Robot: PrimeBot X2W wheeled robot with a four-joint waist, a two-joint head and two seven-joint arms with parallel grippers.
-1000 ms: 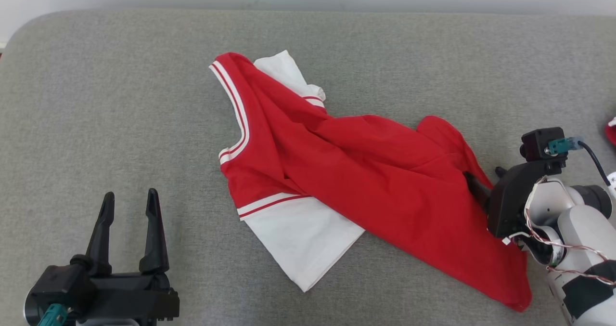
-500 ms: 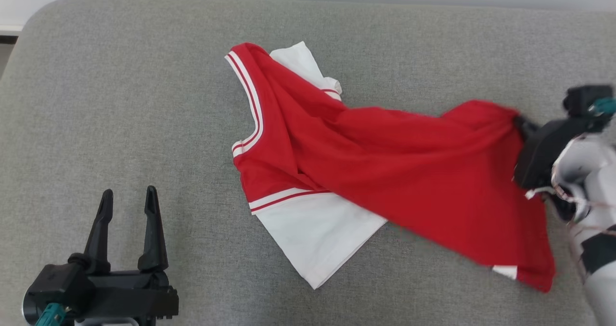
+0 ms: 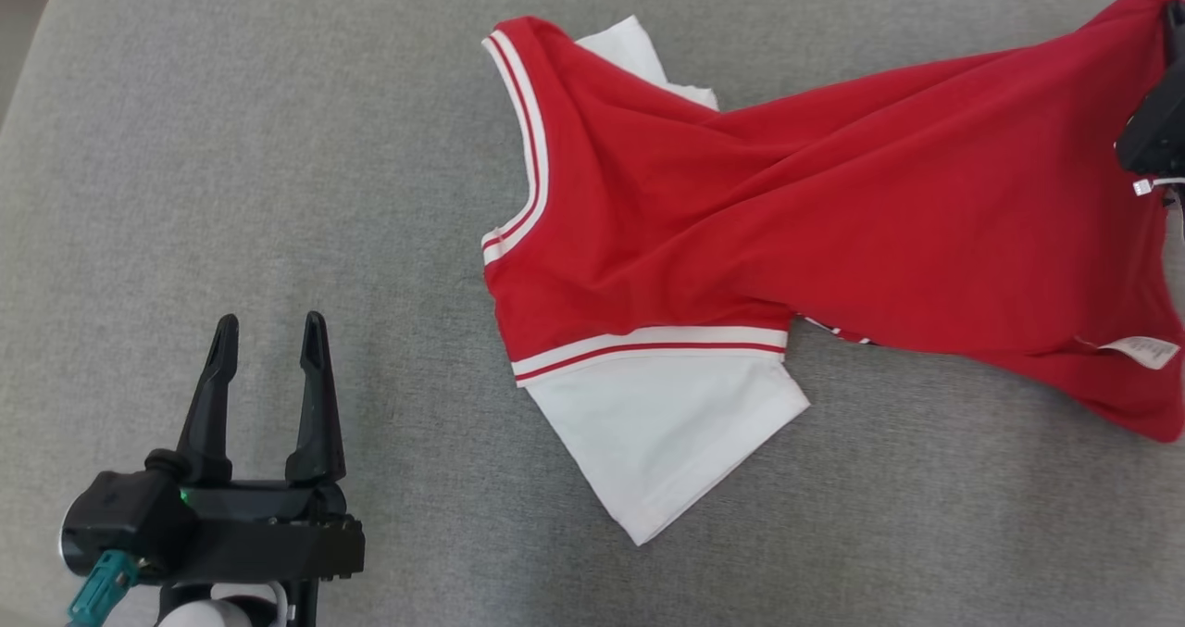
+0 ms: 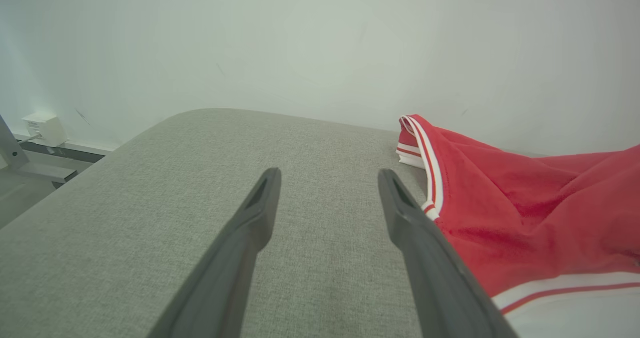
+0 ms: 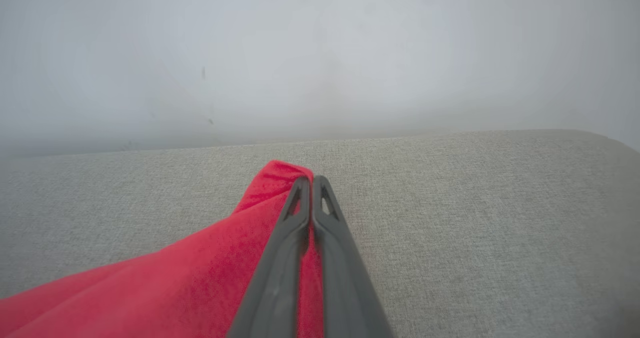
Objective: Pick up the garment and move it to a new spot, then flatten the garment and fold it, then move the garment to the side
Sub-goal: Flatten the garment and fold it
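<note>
Our right gripper [image 5: 311, 179] has its two dark fingers pressed tight together, and a fold of the red garment [image 3: 741, 210] is pinched between them. In the right wrist view the cloth shows in the slit between the fingers and bunches up against the left finger near its tip. In the head view we see only the gripper's dark body at the right edge, with the red hem corner running up to it and long creases in the cloth drawn towards that corner. The rest of the garment lies on the grey cushion [image 3: 231, 145], from the middle of the head view across to the right. Its striped neckline faces the left side, one white sleeve [image 3: 667, 432] is spread flat on the near side, and part of another sleeve peeks out at the far edge. A small white label [image 3: 1143, 351] shows near the hem at the right. Our left gripper [image 3: 269, 321] hovers at the lower left with its fingers standing well apart, holding nothing and touching nothing. In the left wrist view the garment's striped edge sits just beside the right-hand finger, but they do not touch. Behind the cushion is a pale wall [image 4: 300, 43].
</note>
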